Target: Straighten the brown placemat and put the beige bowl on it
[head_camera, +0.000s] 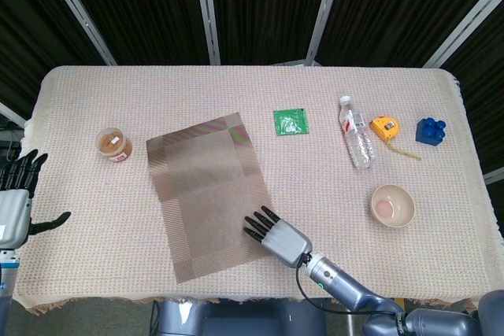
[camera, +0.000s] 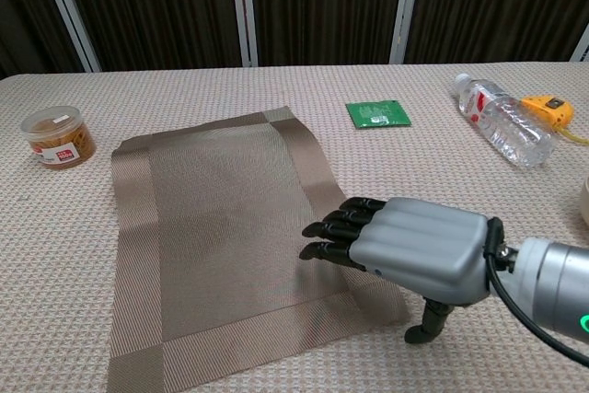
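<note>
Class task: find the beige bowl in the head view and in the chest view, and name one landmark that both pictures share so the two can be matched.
Head view: the beige bowl sits on the table, lower right, in front of the water bottle.
Chest view: only a sliver of it shows at the right edge, cut off by the frame.
Shared landmark: the green packet, to the right of the brown placemat's far end.

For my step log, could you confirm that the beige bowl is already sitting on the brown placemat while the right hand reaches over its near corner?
Not quite: the head view shows the beige bowl on the tablecloth, well apart from the brown placemat. The right hand does reach over the mat's near corner.
</note>
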